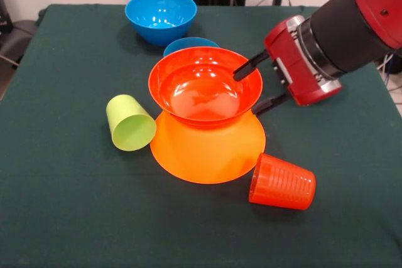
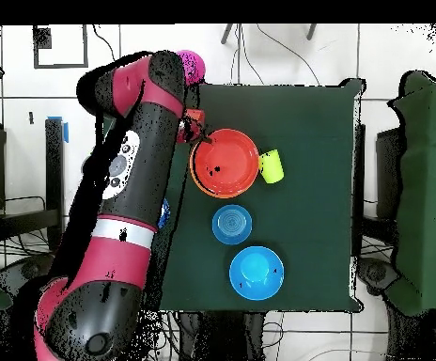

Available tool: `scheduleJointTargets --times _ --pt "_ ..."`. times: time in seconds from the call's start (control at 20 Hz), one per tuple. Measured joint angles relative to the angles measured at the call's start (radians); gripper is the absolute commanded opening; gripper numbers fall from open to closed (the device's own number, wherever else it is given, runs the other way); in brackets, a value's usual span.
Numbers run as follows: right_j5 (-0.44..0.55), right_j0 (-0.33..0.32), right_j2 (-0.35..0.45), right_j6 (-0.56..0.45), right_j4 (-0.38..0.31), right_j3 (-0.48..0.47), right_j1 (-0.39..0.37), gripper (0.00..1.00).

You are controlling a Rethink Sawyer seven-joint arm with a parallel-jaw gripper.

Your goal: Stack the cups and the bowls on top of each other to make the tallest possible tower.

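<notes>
A red-orange bowl [image 1: 195,92] [image 2: 225,163] stands upright on a large light-orange bowl [image 1: 207,152] that is turned upside down; together they form the tower. My gripper [image 1: 246,93] [image 2: 201,139] is open and straddles the red-orange bowl's right rim, with one finger [image 1: 248,67] inside the bowl and the other outside, lower down. A lime green cup [image 1: 130,123] [image 2: 272,165] lies on its side to the left of the tower. At the tower's front right a ribbed orange cup [image 1: 282,182] also lies on its side; the arm partly hides it in the overhead view.
A medium blue bowl [image 1: 161,16] [image 2: 256,273] stands upright at the far side of the green table [image 1: 63,205]. A small blue bowl [image 1: 188,44] [image 2: 232,224] sits just behind the tower. Something pink [image 2: 192,64] peeks out past the arm in the overhead view.
</notes>
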Motion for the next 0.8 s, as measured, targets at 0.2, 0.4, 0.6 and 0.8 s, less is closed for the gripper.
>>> scheduleJointTargets --times 0.2,0.4,0.6,0.8 --pt "0.027 0.0 0.0 0.0 0.0 -0.022 -0.011 1.0" --pt "0.045 -0.002 0.0 0.0 0.0 -0.053 -0.019 1.0" --pt "0.069 -0.012 -0.002 0.0 0.003 -0.095 -0.025 1.0" --pt "0.099 -0.03 -0.01 0.0 0.01 -0.145 -0.024 1.0"
